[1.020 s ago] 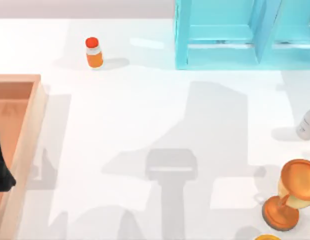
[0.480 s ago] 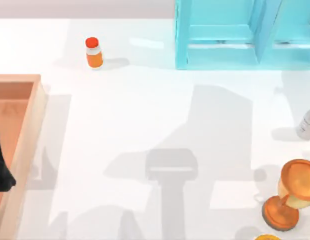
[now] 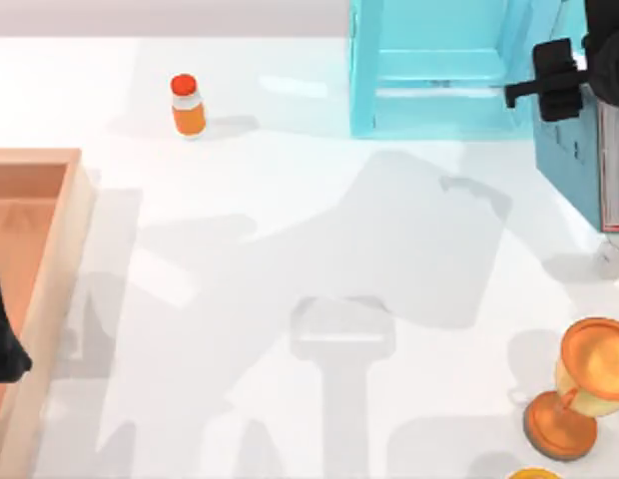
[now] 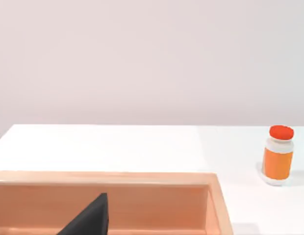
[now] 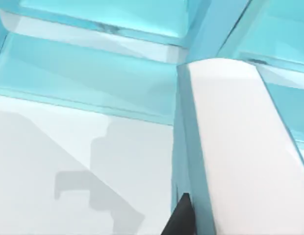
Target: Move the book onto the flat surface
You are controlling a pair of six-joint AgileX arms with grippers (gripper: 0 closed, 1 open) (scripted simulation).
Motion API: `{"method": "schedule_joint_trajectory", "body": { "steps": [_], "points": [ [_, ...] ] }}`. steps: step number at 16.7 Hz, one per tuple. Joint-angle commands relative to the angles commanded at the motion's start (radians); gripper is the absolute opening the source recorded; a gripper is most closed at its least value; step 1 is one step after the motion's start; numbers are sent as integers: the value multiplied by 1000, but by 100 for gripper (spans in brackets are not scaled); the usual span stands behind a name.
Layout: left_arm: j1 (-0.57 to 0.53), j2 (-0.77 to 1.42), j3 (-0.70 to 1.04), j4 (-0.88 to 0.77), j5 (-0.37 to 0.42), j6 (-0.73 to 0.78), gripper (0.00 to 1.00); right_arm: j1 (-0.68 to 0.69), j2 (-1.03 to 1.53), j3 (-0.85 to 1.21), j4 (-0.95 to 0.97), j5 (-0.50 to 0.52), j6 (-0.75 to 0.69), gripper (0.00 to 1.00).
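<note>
Carrying thick teal-blue hardcover book (image 3: 581, 160), right claw (image 3: 557, 80) clenched on it, 2 o'clock; long axis upright, bare white worktop (image 3: 290, 239) below. Left claw (image 3: 2, 334) parked, 9 o'clock; grip state cannot tell.

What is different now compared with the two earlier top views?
The right gripper has come into the top view at its right edge, carrying the book held up in front of the cyan shelf unit; the book's big shadow on the white tabletop has grown and shifted. The orange bottle, wooden tray, trophy and parked left arm stayed put.
</note>
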Motion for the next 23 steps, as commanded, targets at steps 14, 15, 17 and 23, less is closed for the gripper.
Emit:
{"method": "schedule_joint_trajectory", "body": {
  "steps": [14,15,17,23],
  "points": [
    [0,0,0,0,0,0,100,962,784,658,-314,991,-403,0],
    [0,0,0,0,0,0,100,986,805,672,-324,1014,-410,0],
    [0,0,0,0,0,0,100,1002,819,682,-331,1030,-414,0],
    [0,0,0,0,0,0,100,982,786,728,-338,1026,-402,0]
  ]
}}
